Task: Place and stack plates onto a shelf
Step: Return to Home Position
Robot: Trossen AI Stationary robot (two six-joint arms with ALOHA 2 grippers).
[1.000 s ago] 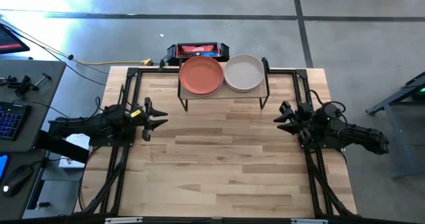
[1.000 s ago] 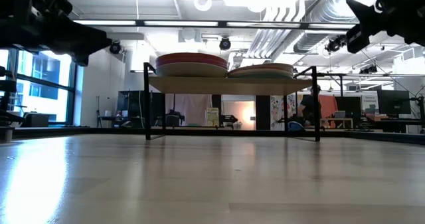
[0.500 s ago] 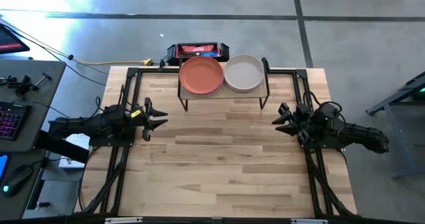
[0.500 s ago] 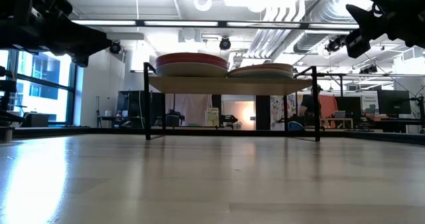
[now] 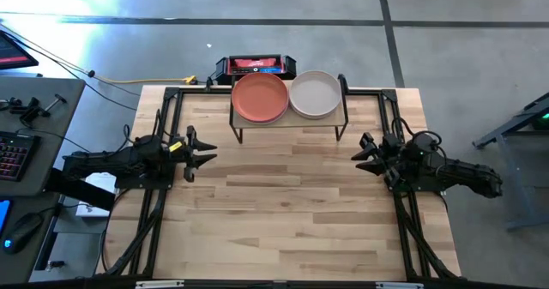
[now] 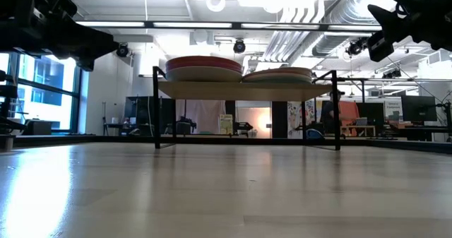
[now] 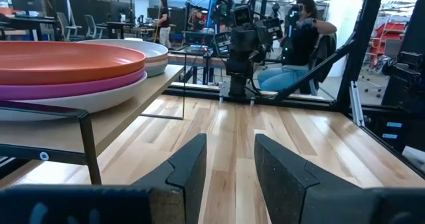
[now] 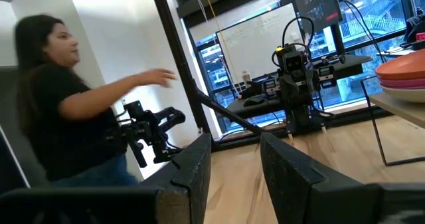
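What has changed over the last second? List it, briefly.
The right pincer edged slightly inward over the table, then stopped; it is open and empty. Nothing was gripped or released. The left pincer, open at the left side, the terracotta-topped stack and the off-white-topped stack on the shelf stayed put.

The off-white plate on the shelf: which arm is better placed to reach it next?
Probably the right. The off-white plate tops the stack at the shelf's right end, nearer the right gripper, open and empty. The left gripper waits nearer the terracotta plate.
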